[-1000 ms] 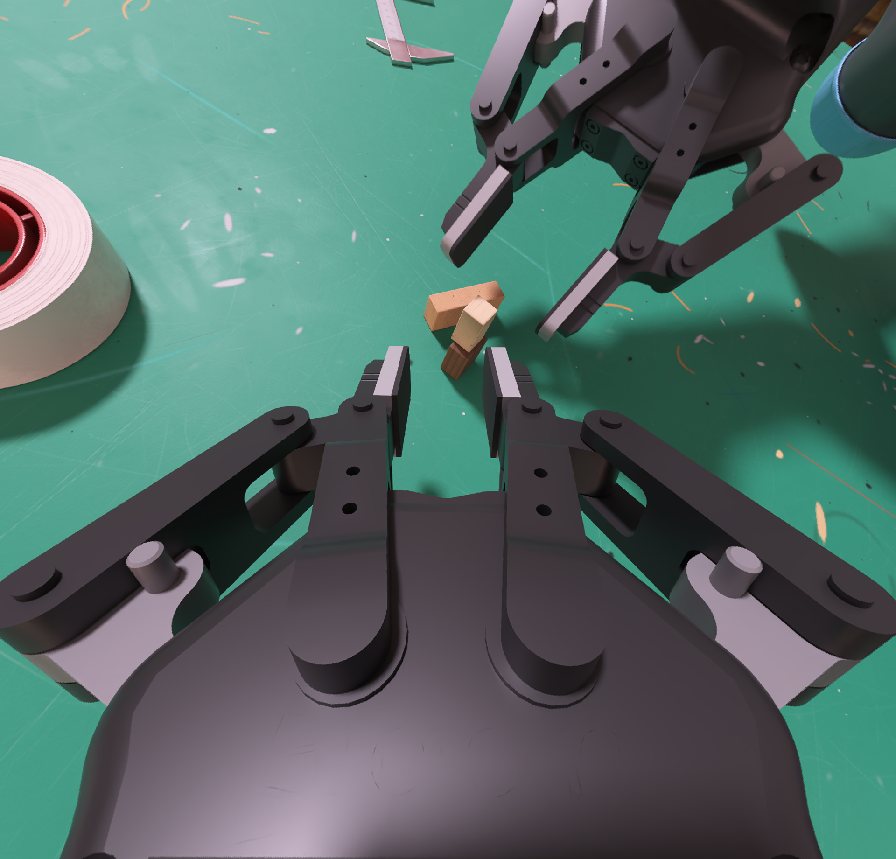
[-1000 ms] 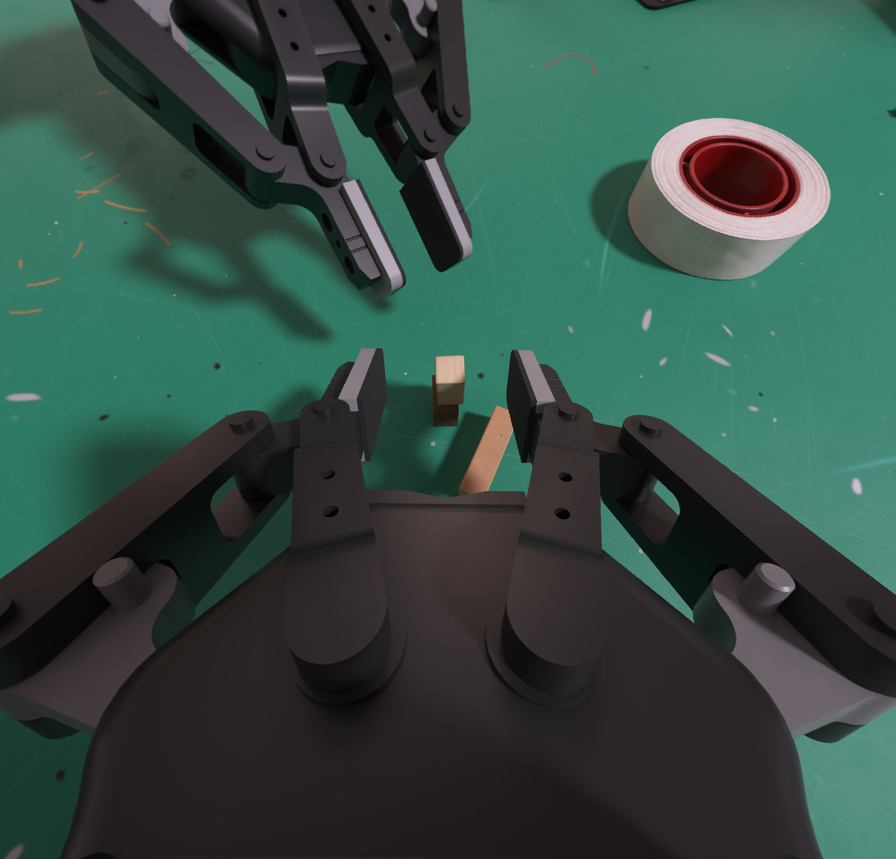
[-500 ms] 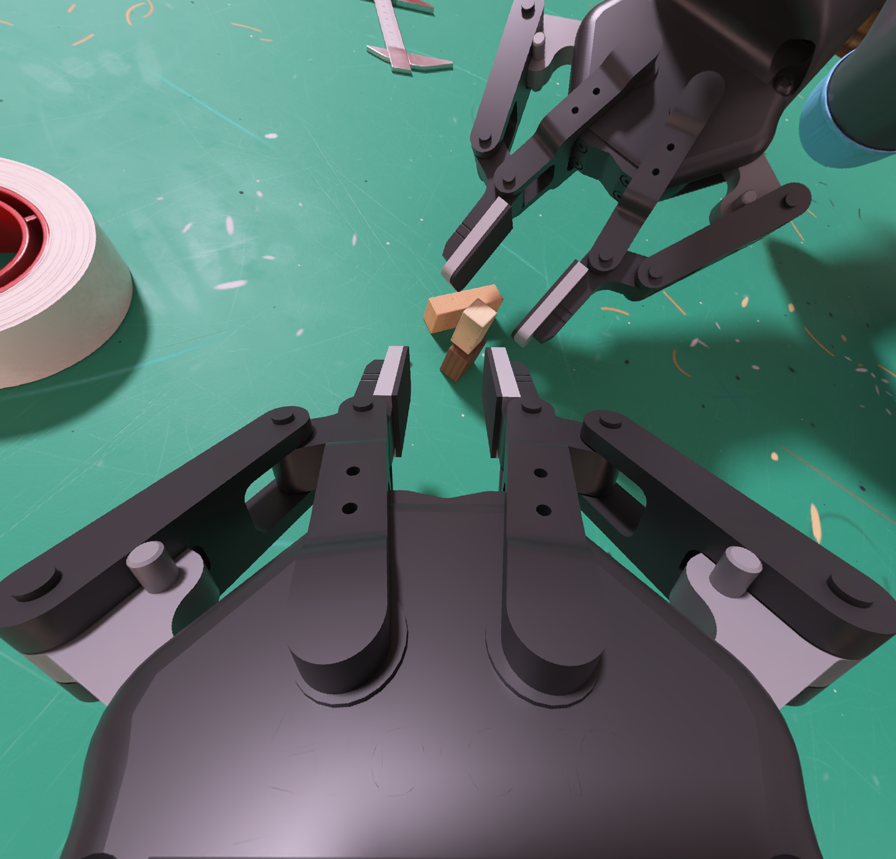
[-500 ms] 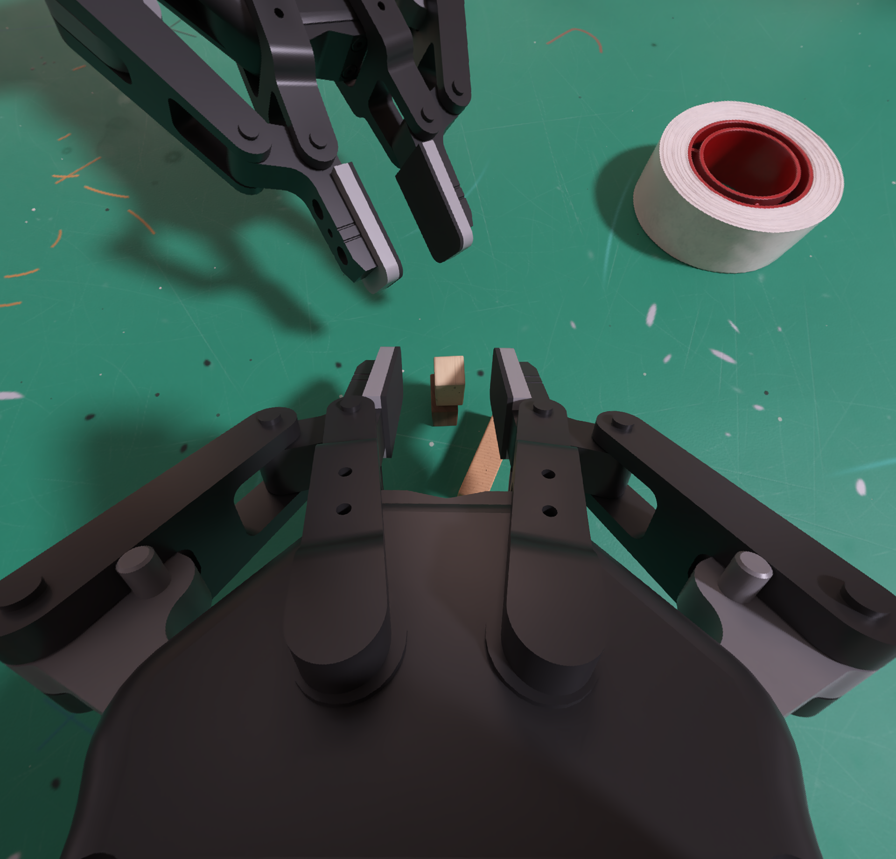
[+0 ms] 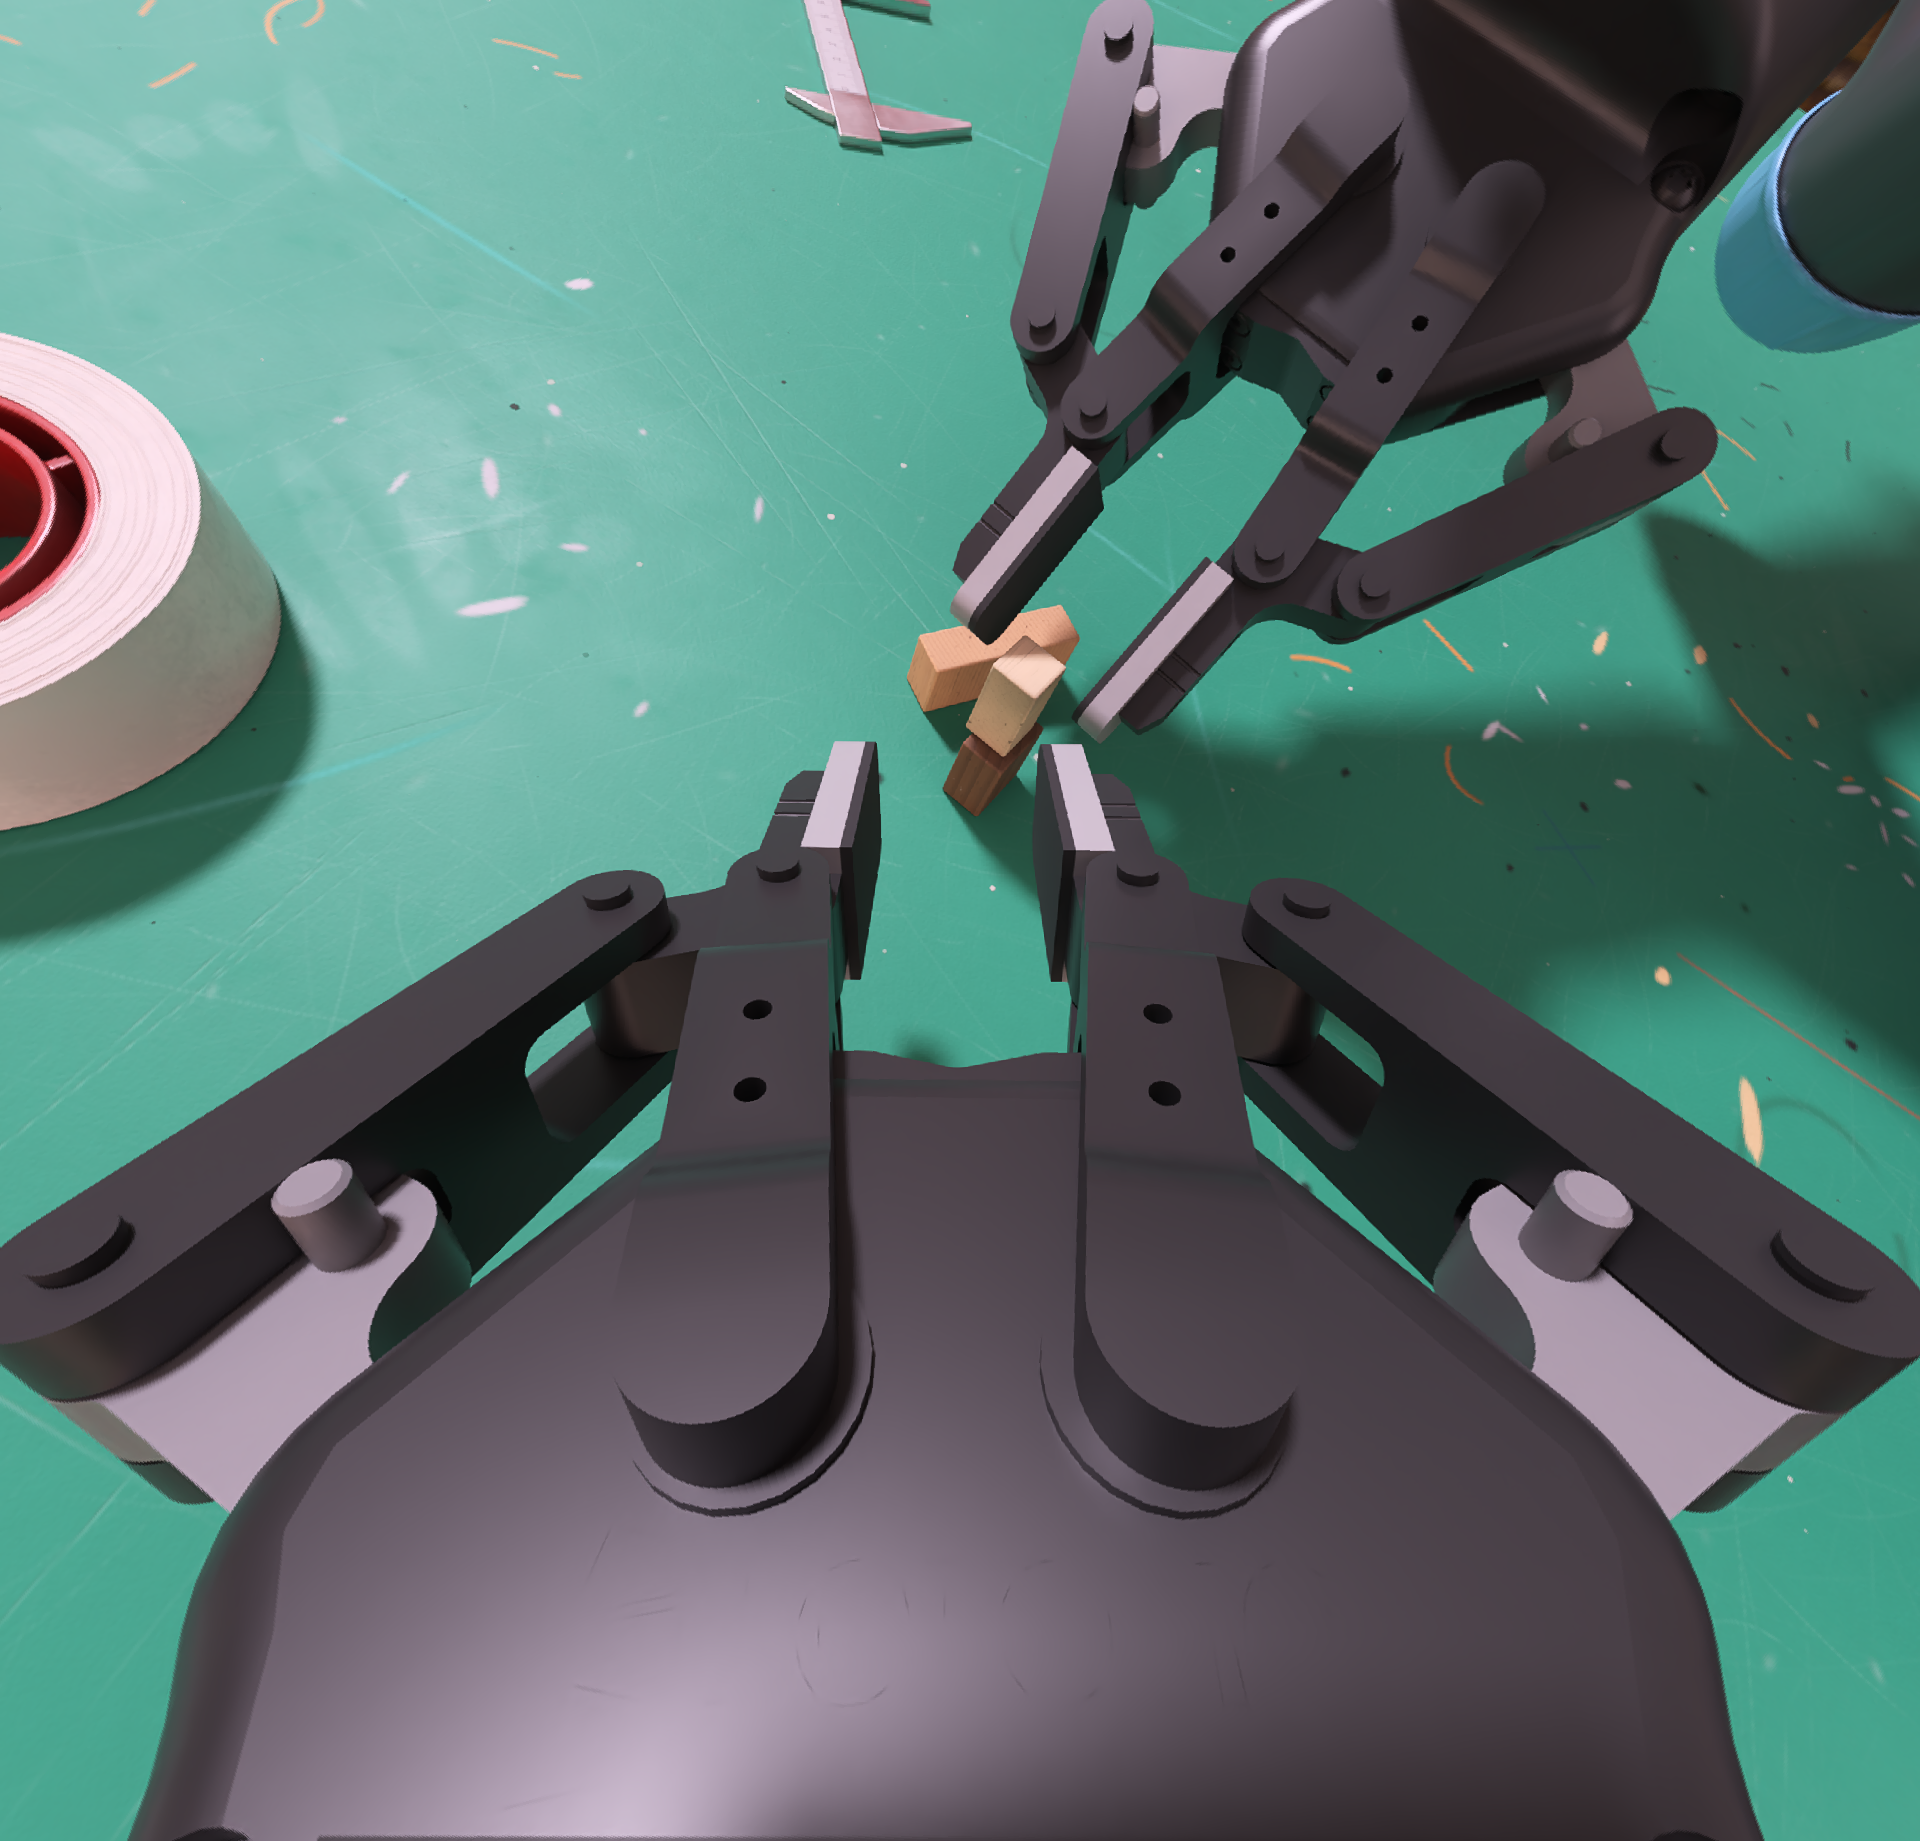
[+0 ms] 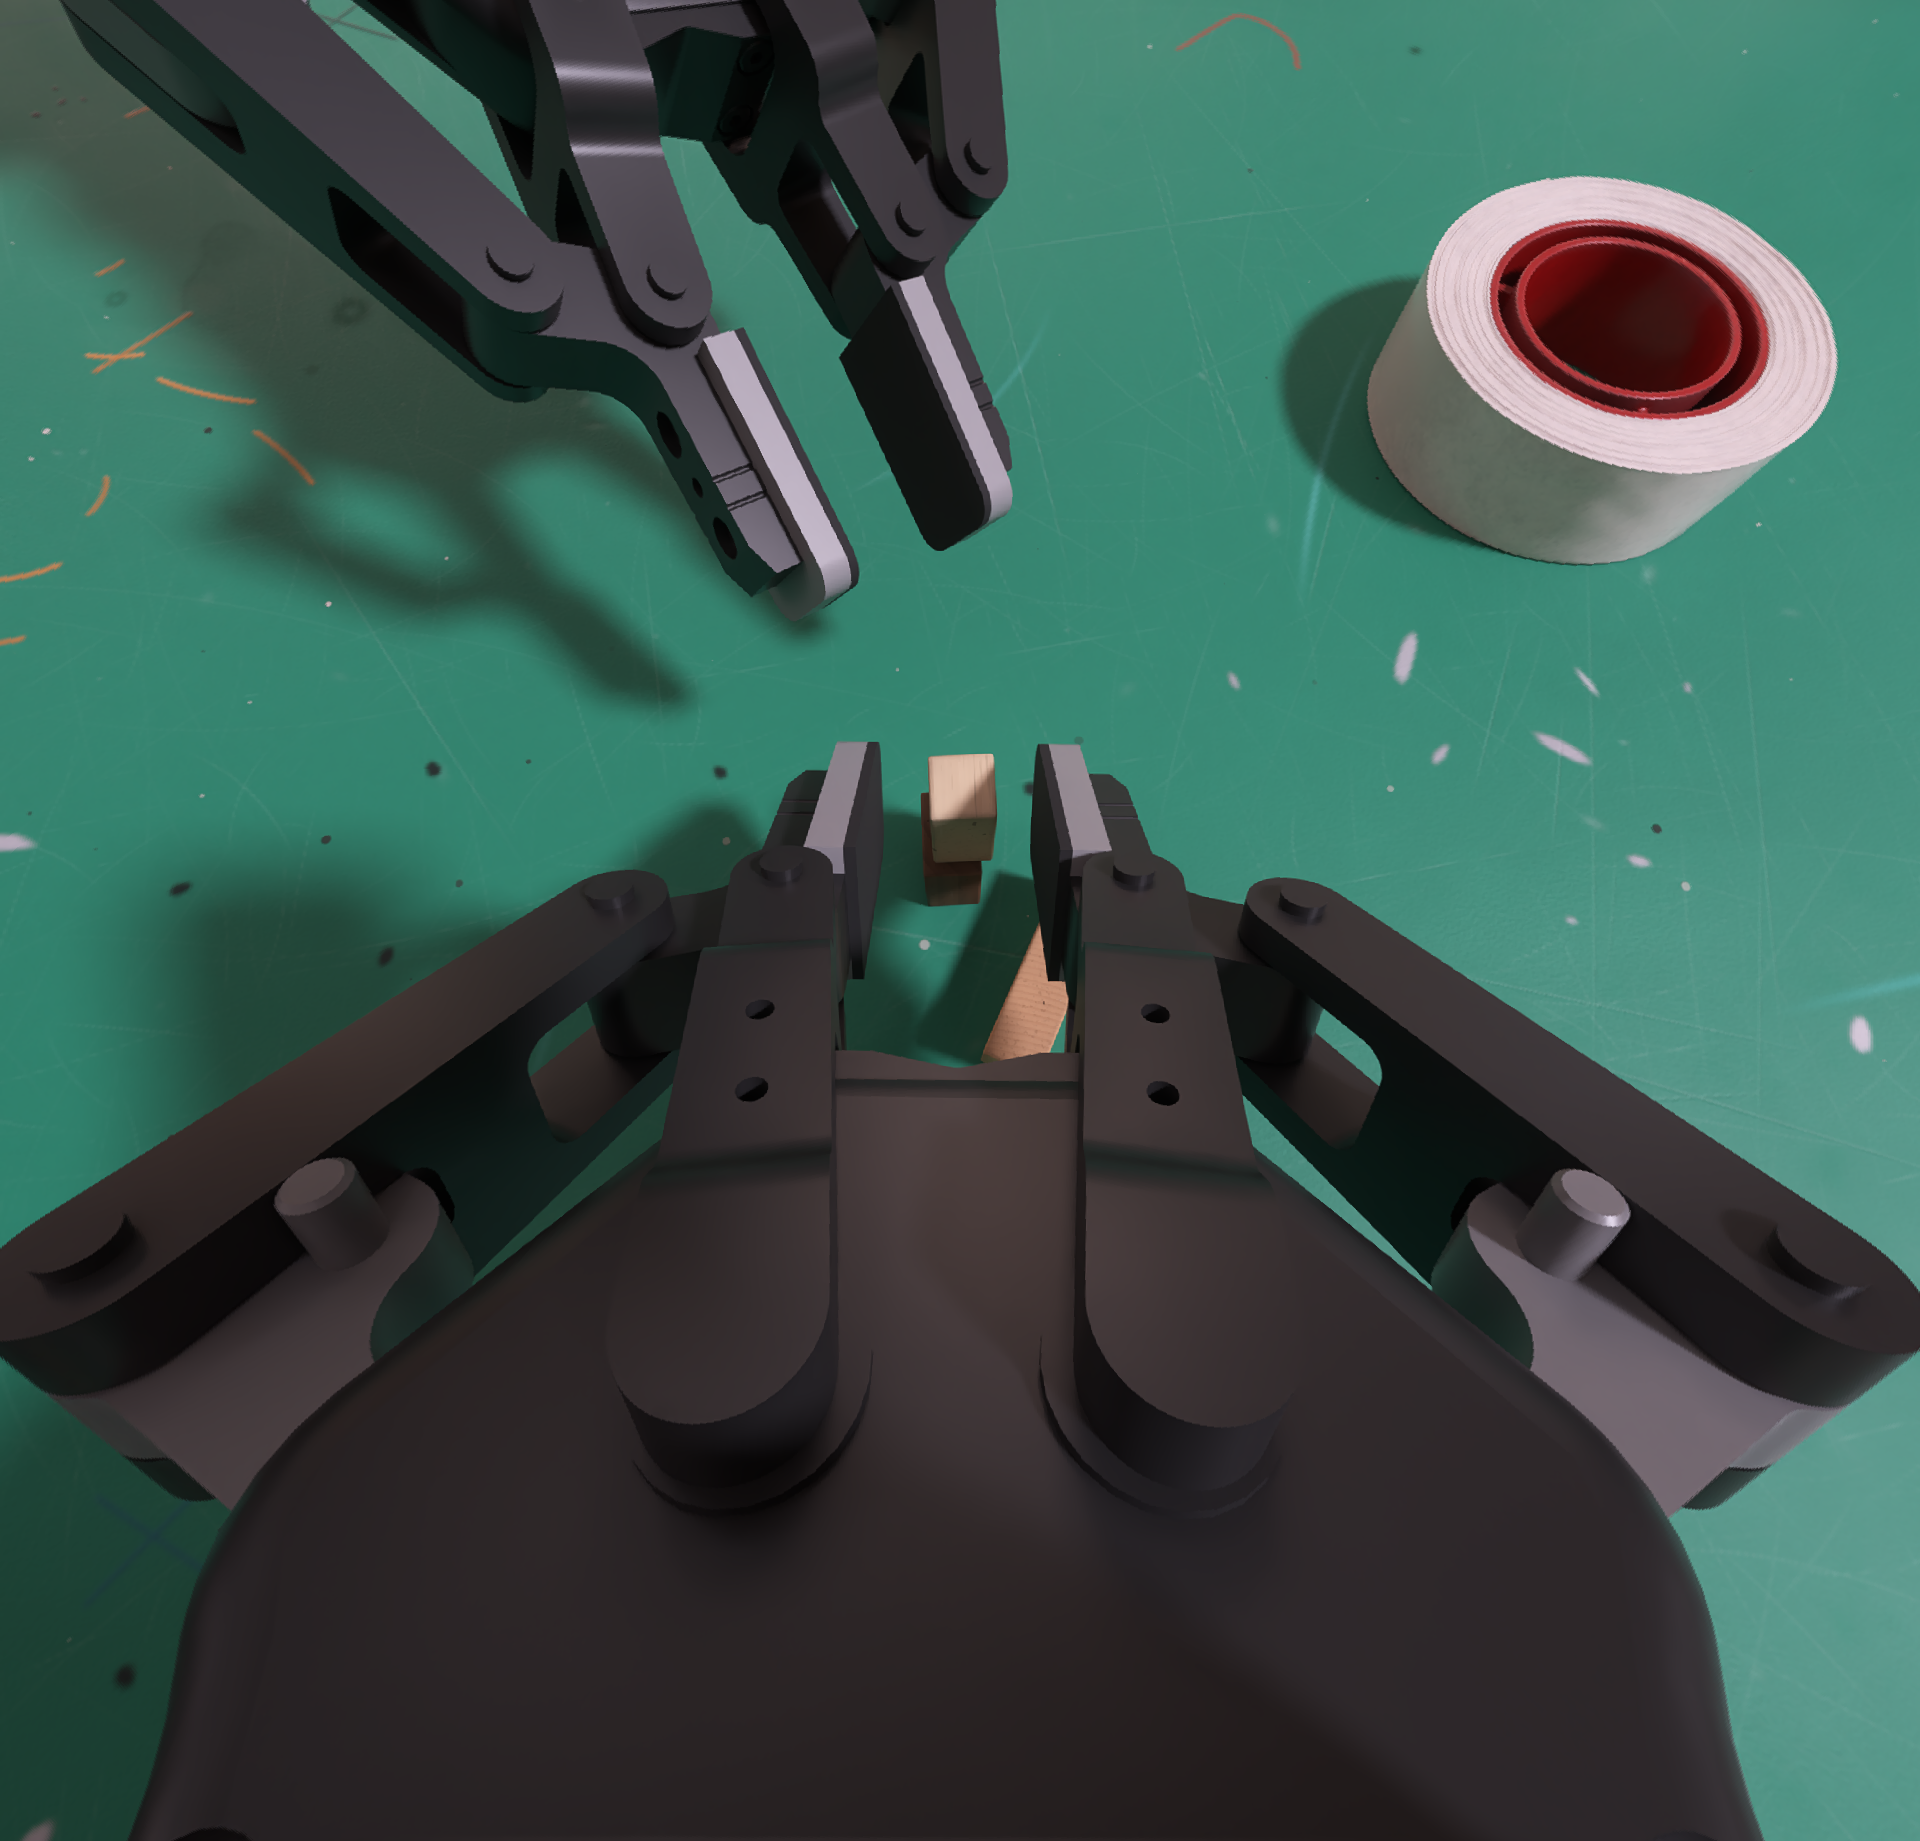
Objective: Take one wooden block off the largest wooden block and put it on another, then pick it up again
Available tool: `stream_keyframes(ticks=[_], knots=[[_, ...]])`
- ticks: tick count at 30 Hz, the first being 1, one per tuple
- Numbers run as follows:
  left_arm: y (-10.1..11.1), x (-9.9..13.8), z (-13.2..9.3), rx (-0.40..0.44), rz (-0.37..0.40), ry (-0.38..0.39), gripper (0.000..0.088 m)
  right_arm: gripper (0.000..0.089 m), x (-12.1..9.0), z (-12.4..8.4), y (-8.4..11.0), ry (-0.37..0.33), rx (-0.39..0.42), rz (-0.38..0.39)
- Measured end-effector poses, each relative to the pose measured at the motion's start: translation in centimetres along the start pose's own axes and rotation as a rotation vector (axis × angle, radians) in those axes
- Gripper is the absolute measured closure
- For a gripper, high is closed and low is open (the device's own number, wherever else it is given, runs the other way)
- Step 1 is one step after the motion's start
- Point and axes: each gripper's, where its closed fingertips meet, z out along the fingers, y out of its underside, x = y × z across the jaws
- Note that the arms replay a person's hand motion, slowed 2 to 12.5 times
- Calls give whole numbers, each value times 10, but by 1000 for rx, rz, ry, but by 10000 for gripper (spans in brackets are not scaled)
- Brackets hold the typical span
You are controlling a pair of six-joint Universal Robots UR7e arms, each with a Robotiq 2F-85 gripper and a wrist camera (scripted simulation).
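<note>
A small pale wooden block (image 6: pixel 961 804) sits on a dark brown block (image 6: pixel 951 882); both also show in the left wrist view (image 5: pixel 1023 685) (image 5: pixel 977 778). A longer tan block (image 5: pixel 945 664) lies flat on the green mat just behind them, and is partly hidden in the right wrist view (image 6: pixel 1023 1012). My right gripper (image 6: pixel 958 794) is partly open and straddles the pale block, with a small gap on each side. It also shows in the left wrist view (image 5: pixel 1039 661). My left gripper (image 5: pixel 958 794) is open and empty, just short of the stack.
A white tape roll with a red core (image 6: pixel 1600 409) stands on the mat, at the left edge of the left wrist view (image 5: pixel 104 586). A metal caliper (image 5: pixel 852 46) lies farther back. Small chips and shavings are scattered on the mat.
My right gripper has narrowed its jaws and come down around the pale block. My left gripper and the blocks have not moved.
</note>
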Motion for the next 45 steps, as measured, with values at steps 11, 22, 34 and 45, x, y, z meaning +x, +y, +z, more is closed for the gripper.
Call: stream_keyframes(ticks=[11,22,34,45], knots=[[0,-1,0,-4,0,-4,607,691,0,1,1,-1,-6,-2],[1,-1,1,-7,0,-6,609,738,-1,1,1,0,-4,-2],[0,-1,0,-4,0,-7,611,784,1,-3,-2,5,30,12],[1,-1,1,-8,3,-11,611,705,-1,-3,-3,-3,32,9]])
